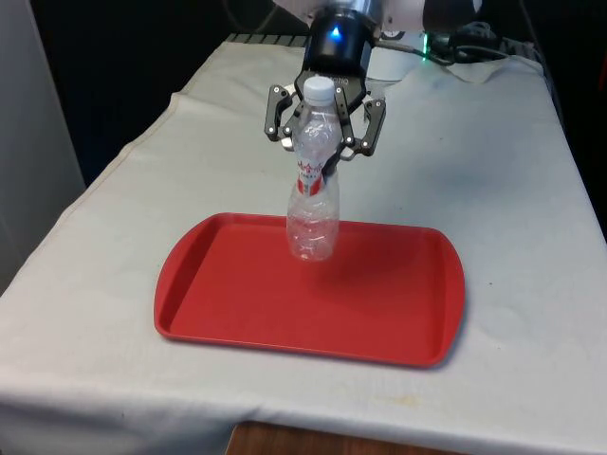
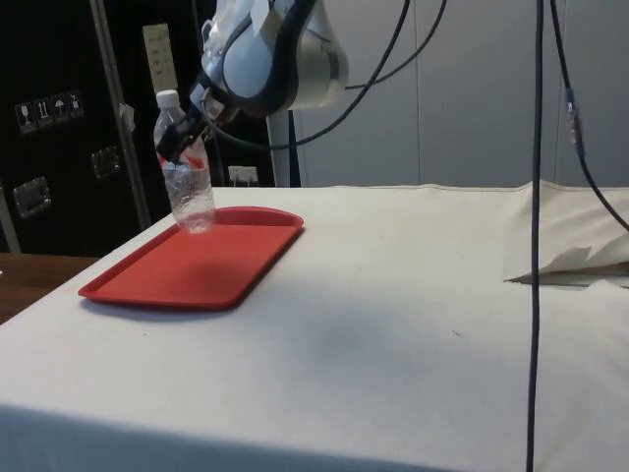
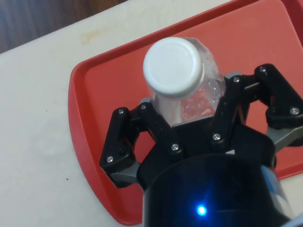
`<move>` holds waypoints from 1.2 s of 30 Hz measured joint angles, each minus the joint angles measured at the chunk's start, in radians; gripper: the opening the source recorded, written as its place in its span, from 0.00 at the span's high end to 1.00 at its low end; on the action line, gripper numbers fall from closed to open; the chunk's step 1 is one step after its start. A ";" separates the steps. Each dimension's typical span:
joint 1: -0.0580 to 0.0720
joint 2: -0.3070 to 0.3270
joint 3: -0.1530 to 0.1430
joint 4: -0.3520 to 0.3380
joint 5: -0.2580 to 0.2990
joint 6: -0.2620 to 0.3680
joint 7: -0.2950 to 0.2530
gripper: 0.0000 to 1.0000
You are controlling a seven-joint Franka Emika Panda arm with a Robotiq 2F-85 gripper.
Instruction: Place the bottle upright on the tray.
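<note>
Pincer (image 1: 326, 152) clamped on bottle (image 1: 314, 204), upright on red tray (image 1: 237, 303); white cloth (image 1: 493, 190).

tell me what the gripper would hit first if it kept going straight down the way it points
Probably the red plastic tray: the clear plastic bottle held in the black gripper would touch its floor first.

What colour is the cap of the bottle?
White; the cap of the bottle shows best in the wrist view.
</note>
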 measured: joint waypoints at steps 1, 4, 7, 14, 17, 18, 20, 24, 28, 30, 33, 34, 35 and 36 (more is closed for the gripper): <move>0.000 0.004 0.000 0.002 0.000 0.003 0.001 1.00; 0.000 0.021 0.001 0.003 0.000 0.026 0.004 1.00; 0.000 0.029 0.002 0.004 0.000 0.036 0.005 1.00; 0.000 0.068 0.003 0.021 0.000 0.066 0.015 1.00; 0.000 0.076 0.003 0.027 0.000 0.069 0.021 1.00; 0.000 0.080 0.003 0.030 0.000 0.069 0.025 1.00; -0.002 0.088 0.002 0.036 0.000 0.069 0.031 1.00; -0.006 0.105 0.002 0.053 0.000 0.068 0.047 1.00; -0.010 0.114 0.002 0.066 0.000 0.061 0.056 1.00; -0.013 0.118 0.002 0.073 0.000 0.053 0.061 1.00; -0.016 0.124 0.002 0.082 0.000 0.044 0.071 1.00; -0.018 0.125 0.002 0.084 0.000 0.042 0.074 1.00; -0.019 0.127 0.002 0.086 0.000 0.039 0.077 1.00; -0.019 0.127 0.002 0.086 0.000 0.039 0.077 1.00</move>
